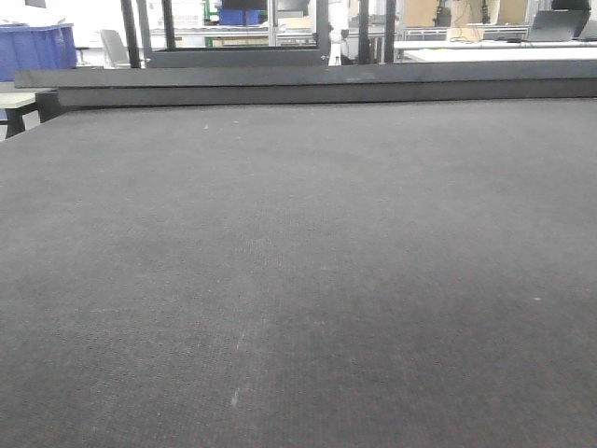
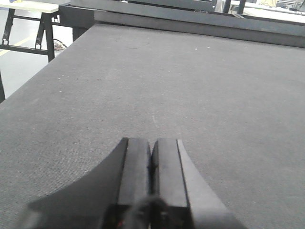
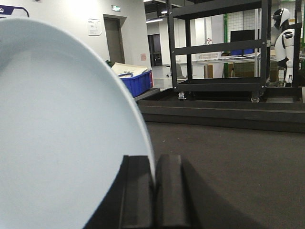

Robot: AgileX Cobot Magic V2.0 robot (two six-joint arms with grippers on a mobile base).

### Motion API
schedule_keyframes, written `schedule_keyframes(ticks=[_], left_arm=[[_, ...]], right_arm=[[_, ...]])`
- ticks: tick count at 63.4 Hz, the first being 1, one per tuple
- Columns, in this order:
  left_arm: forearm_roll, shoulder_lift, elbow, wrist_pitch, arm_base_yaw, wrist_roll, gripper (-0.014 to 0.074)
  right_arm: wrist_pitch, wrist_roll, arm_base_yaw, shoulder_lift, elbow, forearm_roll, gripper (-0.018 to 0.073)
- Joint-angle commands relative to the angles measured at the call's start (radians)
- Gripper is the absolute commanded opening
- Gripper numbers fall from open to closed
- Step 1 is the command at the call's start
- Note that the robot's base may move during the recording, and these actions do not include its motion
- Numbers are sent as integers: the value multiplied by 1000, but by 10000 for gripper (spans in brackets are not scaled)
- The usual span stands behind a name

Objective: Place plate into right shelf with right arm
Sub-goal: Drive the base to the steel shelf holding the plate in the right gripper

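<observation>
Two black fingers (image 3: 137, 191) of the right gripper (image 3: 153, 164) pinch the plate (image 3: 62, 133) by its rim, the thin white edge running down into the narrow slit between their pads. The plate stands on edge rather than flat. Nearly all of it lies to the left of and above the gripper, its glossy pale face filling the left half of the right wrist view and its curved rim arcing from the top left down to the grip. Its lower part runs out of the picture, so whether it touches the table (image 3: 228, 157) cannot be told. The right gripper points roughly level along the table, well above the dark grey felt, toward the table's far edge. Beyond that edge stands a black wheeled rack (image 3: 217, 47) with open tiers. A blue bin (image 3: 136, 82) sits past the table's far left, and a white humanoid figure (image 3: 284, 38) stands past its far right. The left gripper (image 2: 151, 145) hangs low over the same table with its two fingers pressed together and nothing between them, aimed along the felt toward the raised black ledge (image 2: 190, 21) at the table's far edge. The front-facing view shows the felt running to that ledge, with a blue crate (image 1: 35, 47) beyond the table's far left corner.
</observation>
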Motion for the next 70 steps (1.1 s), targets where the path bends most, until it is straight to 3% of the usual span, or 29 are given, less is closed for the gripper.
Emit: schedule_keyframes(ticks=[1,70], left_arm=[[-2,-4,10,-84,-7,-6,-47],[-2,-4,10,-84,-7,-6,-47]], right_arm=[[-106,2,0,11,-29,-11,56],[-106,2,0,11,-29,-11,56]])
